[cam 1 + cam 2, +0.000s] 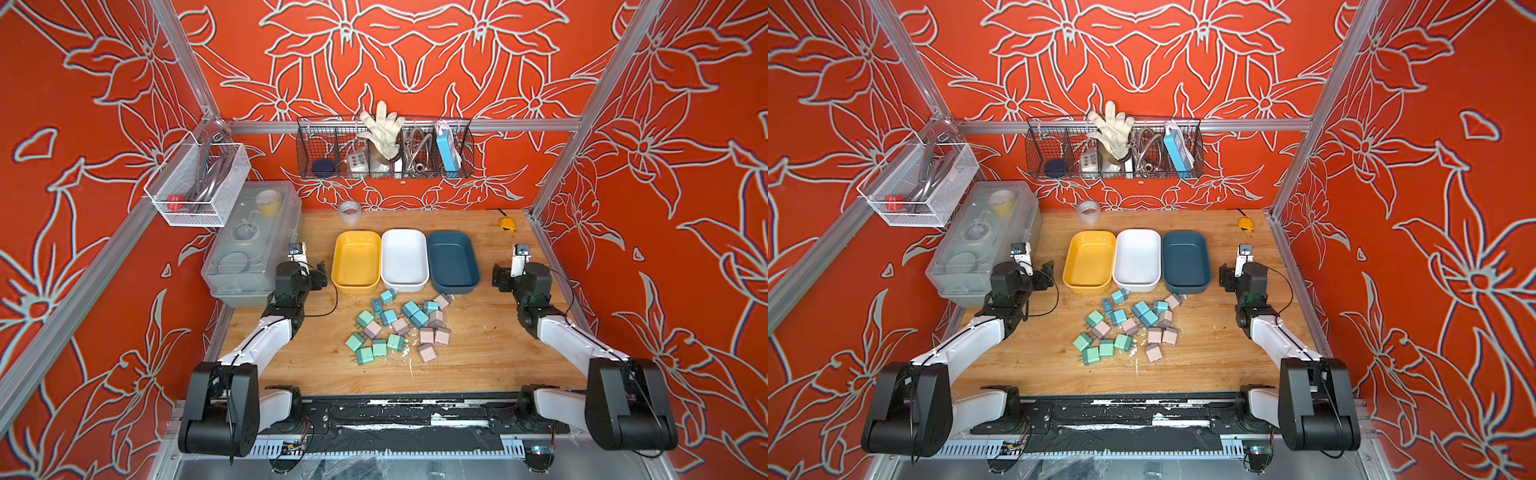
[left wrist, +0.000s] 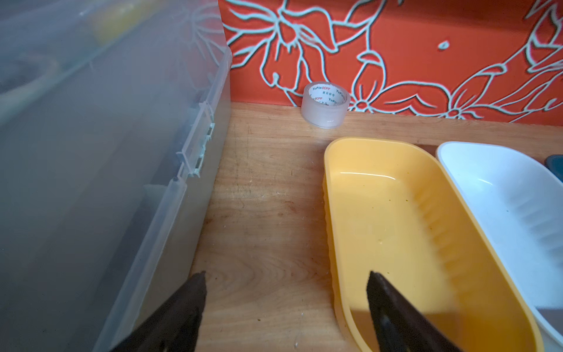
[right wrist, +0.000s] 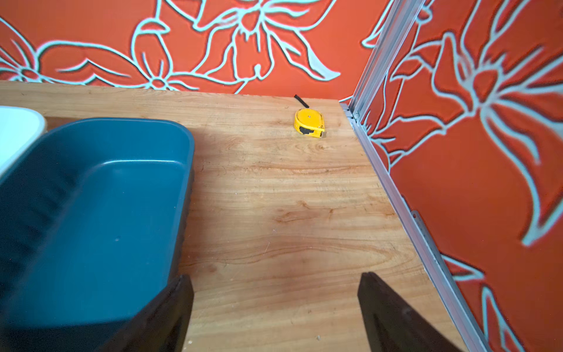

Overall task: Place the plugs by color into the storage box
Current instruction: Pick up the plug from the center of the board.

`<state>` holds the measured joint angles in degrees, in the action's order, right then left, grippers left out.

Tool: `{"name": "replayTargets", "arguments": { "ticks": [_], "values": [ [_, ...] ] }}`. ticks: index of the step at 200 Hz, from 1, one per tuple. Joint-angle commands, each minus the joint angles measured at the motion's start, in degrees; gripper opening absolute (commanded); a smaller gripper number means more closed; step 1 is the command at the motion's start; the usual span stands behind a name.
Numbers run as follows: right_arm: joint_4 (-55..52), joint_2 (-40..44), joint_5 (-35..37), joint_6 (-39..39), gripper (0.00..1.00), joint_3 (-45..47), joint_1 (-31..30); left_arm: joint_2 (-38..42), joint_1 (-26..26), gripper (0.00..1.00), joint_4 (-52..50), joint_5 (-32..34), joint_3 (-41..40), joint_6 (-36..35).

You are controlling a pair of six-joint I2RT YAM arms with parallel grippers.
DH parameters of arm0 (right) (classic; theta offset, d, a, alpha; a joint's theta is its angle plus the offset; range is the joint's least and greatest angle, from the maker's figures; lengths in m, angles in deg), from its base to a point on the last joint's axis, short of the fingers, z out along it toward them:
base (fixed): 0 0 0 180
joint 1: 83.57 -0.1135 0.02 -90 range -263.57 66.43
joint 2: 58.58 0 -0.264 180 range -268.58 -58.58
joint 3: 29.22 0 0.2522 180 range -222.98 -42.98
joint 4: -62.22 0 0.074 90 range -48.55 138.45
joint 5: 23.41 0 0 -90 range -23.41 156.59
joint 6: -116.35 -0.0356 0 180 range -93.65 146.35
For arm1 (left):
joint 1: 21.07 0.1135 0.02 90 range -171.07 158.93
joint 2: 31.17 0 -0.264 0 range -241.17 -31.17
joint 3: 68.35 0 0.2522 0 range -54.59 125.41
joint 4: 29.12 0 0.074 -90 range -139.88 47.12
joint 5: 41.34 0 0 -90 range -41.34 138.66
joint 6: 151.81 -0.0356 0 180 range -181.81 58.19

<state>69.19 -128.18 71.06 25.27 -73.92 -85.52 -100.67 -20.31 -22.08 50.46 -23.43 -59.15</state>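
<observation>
Looking past the black shoulder housings (image 1: 220,409) at the front rail and following the white forearms inward.

Finding the left gripper (image 2: 286,275) hovering just beside the yellow rounded-rectangular plastic tray (image 1: 356,259), between it and the large translucent lidded plastic box (image 1: 249,241). Seeing its jaws spread wide, with nothing between them. Finding the right gripper (image 3: 275,277) just beside the dark blue plastic tray (image 1: 453,259) of the same shape, likewise gaping and empty. Probably parking both at the flanks to leave the pile uncovered and within reach of either arm.

Counting three trays, with a white plastic tray (image 1: 404,257) in the middle, sitting edge to edge in a row behind the pile. Seeing all three empty, likely offering one tray per colour.

Counting the small cube-shaped plastic plugs (image 1: 401,326) with metal prongs, lying loose on the wooden tabletop (image 1: 478,353) near the trays' front edges, none inside any tray. Making out about six teal blue (image 1: 409,308), five mint green (image 1: 365,356) and seven pale mauve-pink (image 1: 427,335), with crowding blurring the tally. Noting mint gathering toward the left arm's side, mauve toward the right, teal nearest the trays.

Judging the sorting as not yet begun.
</observation>
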Motion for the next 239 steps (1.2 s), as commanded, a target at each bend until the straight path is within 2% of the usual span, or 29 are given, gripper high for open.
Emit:
{"name": "replayTargets", "arguments": {
  "ticks": [1, 11, 26, 43, 75, 100, 128, 136, 146, 153, 196, 224, 239],
  "values": [
    [-10.2, 2.8, -1.3, -5.1, 0.87, -3.8, -0.2, 1.7, 0.2, 0.8, -6.6, -0.8, 2.2, 4.3],
    [-13.3, 3.5, -2.3, -8.6, 0.84, -5.0, -0.2, 2.4, 0.1, 0.78, -8.4, -1.9, 2.9, 6.6],
    [-18.4, 4.5, -8.6, -15.9, 0.79, -6.4, -1.1, 3.5, -0.2, 0.76, -11.7, -3.5, 3.9, 10.7],
    [-25.2, 6.5, -9.8, -19.5, 0.77, -7.5, -5.5, 4.5, -0.9, 0.74, -16.1, -5.6, 5.2, 15.1],
    [-37.2, 10.6, -11.0, -18.9, 0.72, -11.0, -13.4, 8.5, -6.5, 0.73, -22.7, -7.0, 7.9, 18.3],
    [-47.9, 13.3, -13.8, -18.3, 0.7, -14.4, -15.4, 12.3, -10.9, 0.72, -26.0, -14.3, 9.2, 20.6],
    [-59.4, 14.8, -16.2, -18.9, 0.67, -17.8, -17.6, 17.5, -15.3, 0.74, -32.2, -23.2, 9.7, 19.2],
    [-62.0, 14.7, -16.7, -19.5, 0.61, -18.3, -18.4, 18.3, -16.3, 0.74, -34.1, -25.4, 9.8, 18.4],
    [-64.1, 14.6, -17.1, -20.3, 0.43, -18.4, -19.9, 19.1, -17.3, 0.73, -36.2, -27.7, 9.9, 17.0],
    [-65.4, 14.5, -17.2, -20.9, 0.38, -18.3, -21.0, 19.5, -18.1, 0.73, -37.5, -28.7, 9.9, 15.9],
    [-70.7, 13.5, -14.0, -24.2, 0.52, -17.1, -27.3, 19.6, -22.2, 0.69, -43.5, -35.5, 10.2, 4.1],
    [-71.5, 12.2, -13.4, -26.5, 0.62, -15.9, -29.8, 19.5, -25.1, 0.69, -46.3, -36.7, 10.4, -3.5],
    [-70.9, 11.4, -13.0, -28.1, 0.65, -15.0, -31.1, 19.4, -27.1, 0.69, -47.0, -36.6, 10.4, -6.5]
  ]
}}
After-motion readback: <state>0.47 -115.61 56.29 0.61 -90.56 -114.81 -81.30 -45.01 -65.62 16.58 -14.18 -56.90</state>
